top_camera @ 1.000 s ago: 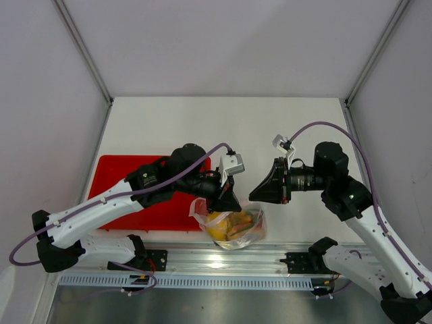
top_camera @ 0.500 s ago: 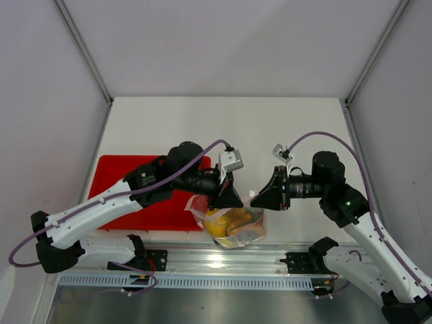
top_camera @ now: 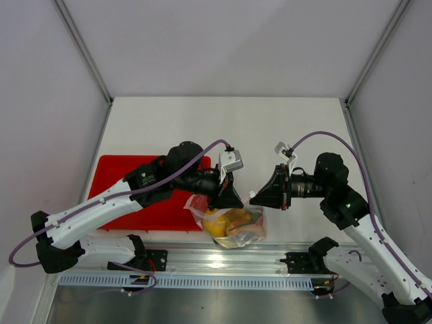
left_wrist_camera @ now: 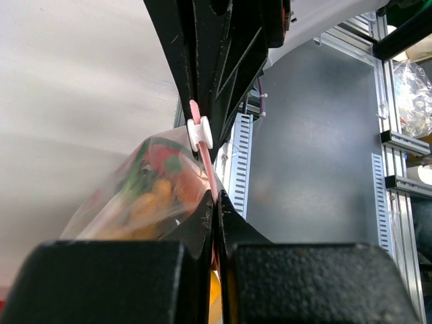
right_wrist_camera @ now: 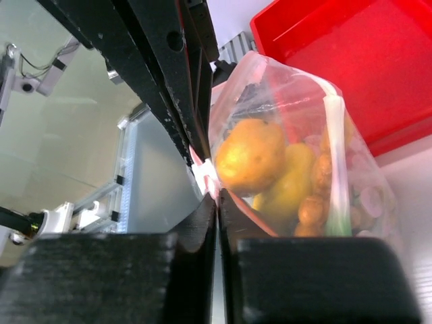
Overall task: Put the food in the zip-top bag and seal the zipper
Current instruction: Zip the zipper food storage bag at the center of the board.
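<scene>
White walls close the work cell on three sides, and one white surface (top_camera: 270, 128) fills the floor of it. Two arms reach in from the near edge. One red tray (top_camera: 115, 177) lies on the left part of the surface, partly under the left arm.

One zip-top bag (top_camera: 236, 226) hangs between the two claws, near the front edge of the surface and just right of the tray. It is clear and crinkly, and it bulges with the food (right_wrist_camera: 270, 175). Through the plastic I see a big yellow-orange round piece (right_wrist_camera: 251, 156), a second yellow piece below it, one pale green stalk (right_wrist_camera: 335, 162) and some small tan balls (right_wrist_camera: 314, 209); the exact number of pieces I cannot count.

One zipper (left_wrist_camera: 210, 172), a thin pink-red strip, runs along the mouth of the bag. The left claw (left_wrist_camera: 214, 202) is pressed tight on this strip. The right claw (right_wrist_camera: 217, 197) is also narrow and pinches the same strip, facing the left one. One small white slider (left_wrist_camera: 200, 131) sits on the strip between them.
</scene>
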